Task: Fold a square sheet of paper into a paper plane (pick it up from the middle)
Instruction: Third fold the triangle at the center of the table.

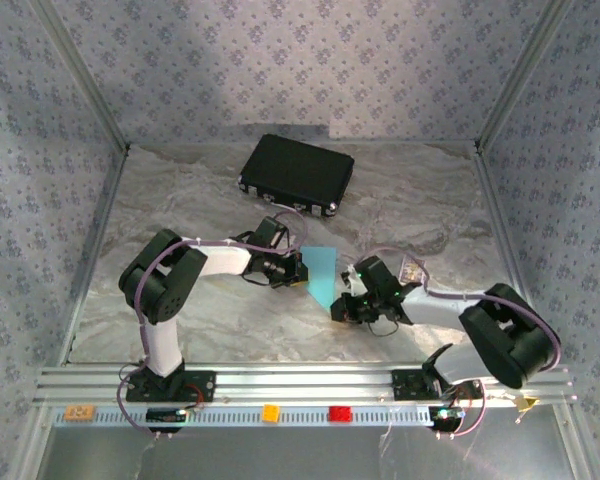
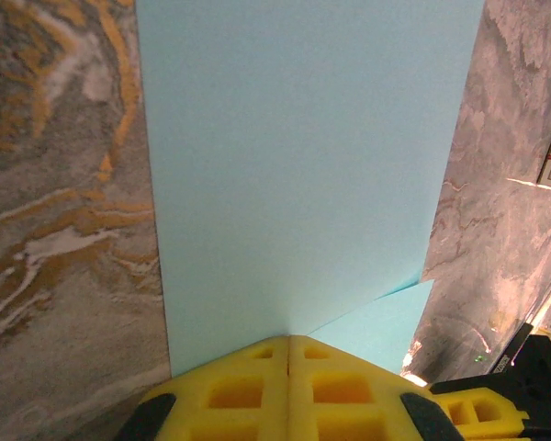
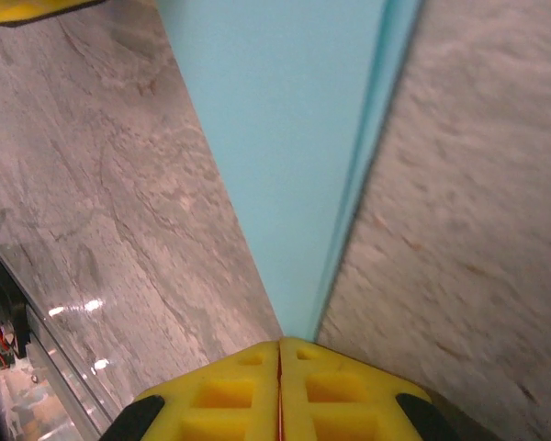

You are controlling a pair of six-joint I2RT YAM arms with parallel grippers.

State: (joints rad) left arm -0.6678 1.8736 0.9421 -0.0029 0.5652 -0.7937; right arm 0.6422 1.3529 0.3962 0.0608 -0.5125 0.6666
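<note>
The light blue sheet of paper (image 1: 322, 275) is lying on the marble-patterned table (image 1: 180, 200) between both arms, folded over on itself. In the left wrist view the paper (image 2: 303, 156) stretches away from my shut yellow fingertips, with a second layer (image 2: 386, 322) poking out lower right. My left gripper (image 1: 298, 268) (image 2: 288, 340) is shut on its left edge. My right gripper (image 1: 341, 303) (image 3: 280, 343) is shut on the paper's near lower end, where the folded edge (image 3: 285, 138) runs away in a narrow strip with doubled layers on its right side.
A black rectangular case (image 1: 297, 175) lies at the back of the table, beyond the left arm. Aluminium frame rails (image 1: 310, 382) run along the front edge, with small orange, yellow and red blocks on them. Patterned walls close in both sides and the back.
</note>
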